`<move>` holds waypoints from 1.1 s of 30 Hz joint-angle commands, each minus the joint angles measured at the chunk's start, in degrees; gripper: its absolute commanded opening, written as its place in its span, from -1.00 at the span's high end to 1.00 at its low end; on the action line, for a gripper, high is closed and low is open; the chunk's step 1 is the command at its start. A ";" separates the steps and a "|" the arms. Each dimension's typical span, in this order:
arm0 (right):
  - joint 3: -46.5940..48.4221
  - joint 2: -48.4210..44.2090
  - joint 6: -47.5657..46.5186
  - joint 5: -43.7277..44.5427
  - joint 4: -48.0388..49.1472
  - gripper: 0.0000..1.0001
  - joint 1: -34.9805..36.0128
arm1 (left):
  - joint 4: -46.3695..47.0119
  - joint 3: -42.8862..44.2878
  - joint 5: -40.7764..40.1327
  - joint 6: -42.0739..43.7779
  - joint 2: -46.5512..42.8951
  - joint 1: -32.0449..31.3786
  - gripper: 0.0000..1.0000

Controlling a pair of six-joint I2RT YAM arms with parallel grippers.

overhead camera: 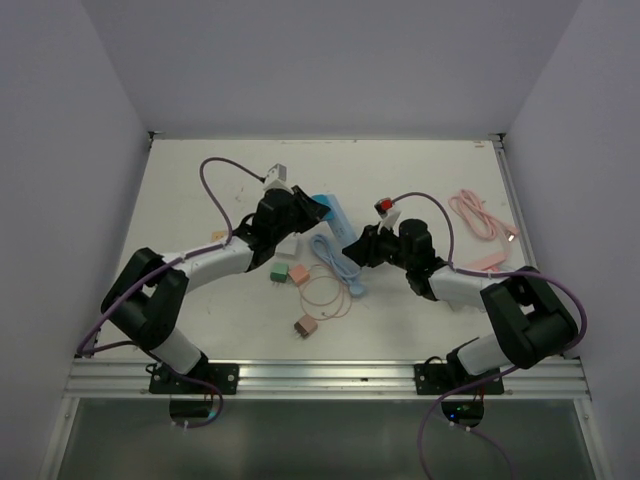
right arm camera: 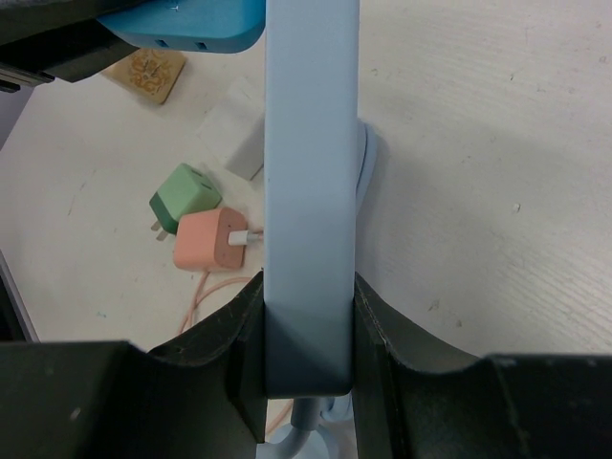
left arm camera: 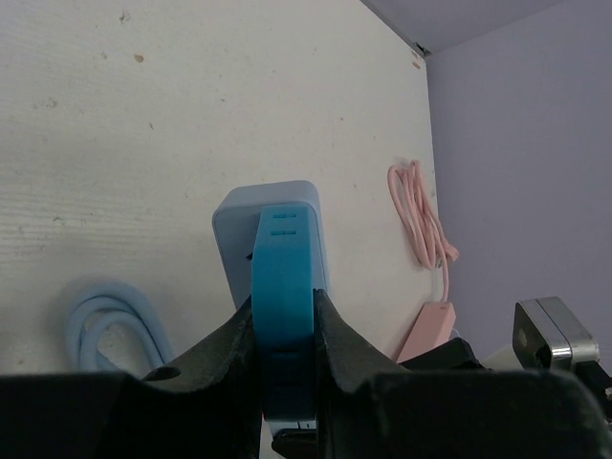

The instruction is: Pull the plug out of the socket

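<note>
Lavender walls close round a white table (overhead camera: 200, 200), and near its middle, a little toward the far edge, lies the pale blue socket strip (overhead camera: 343, 222) with the brighter blue plug (overhead camera: 321, 199) seated at its far end, on the side facing the table's left edge. The left end effector (left arm camera: 284, 308) is clamped narrow on the plug (left arm camera: 284, 258), one black finger (left arm camera: 225, 349) pressed to each flank. In its wrist view the strip (left arm camera: 232, 234) sits directly beyond the plug, so the plug lies between fingers and socket. The right end effector (right arm camera: 311, 335) grips the strip (right arm camera: 311, 143) across its width at the near end, and the strip's long axis runs straight away from it toward the plug (right arm camera: 191, 24). Both arms therefore hold their own part, the left being the one on the plug. The coming pull likely turns on drawing the plug back along the left fingers' own line, away from the strip's face toward the left edge, while the right holds the strip firm. Nearby, a green adapter (right arm camera: 184, 196) and an orange adapter (right arm camera: 212, 239) lie loose, and a pink cable (overhead camera: 478, 215) rests by the right edge.
</note>
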 commanded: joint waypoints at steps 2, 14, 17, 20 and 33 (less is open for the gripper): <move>2.19 -0.69 -0.37 -0.59 5.01 1.00 0.20 | 3.19 -1.56 -1.02 -1.48 -2.95 0.04 0.87; 2.01 -2.01 0.33 13.55 -1.93 1.00 -0.41 | 7.58 -9.12 -1.02 -13.17 -9.01 0.04 1.00; 1.49 -2.36 1.82 16.90 -2.99 1.00 -1.64 | 7.23 -11.14 -2.07 -15.55 -11.64 0.04 1.00; 1.13 -2.36 3.49 18.66 -3.87 1.00 -3.05 | 5.83 -12.37 -2.69 -16.78 -14.28 -0.04 1.00; -0.45 -3.85 5.96 21.21 -4.66 1.00 -5.69 | -4.80 -14.48 0.46 -8.45 -17.81 0.48 1.00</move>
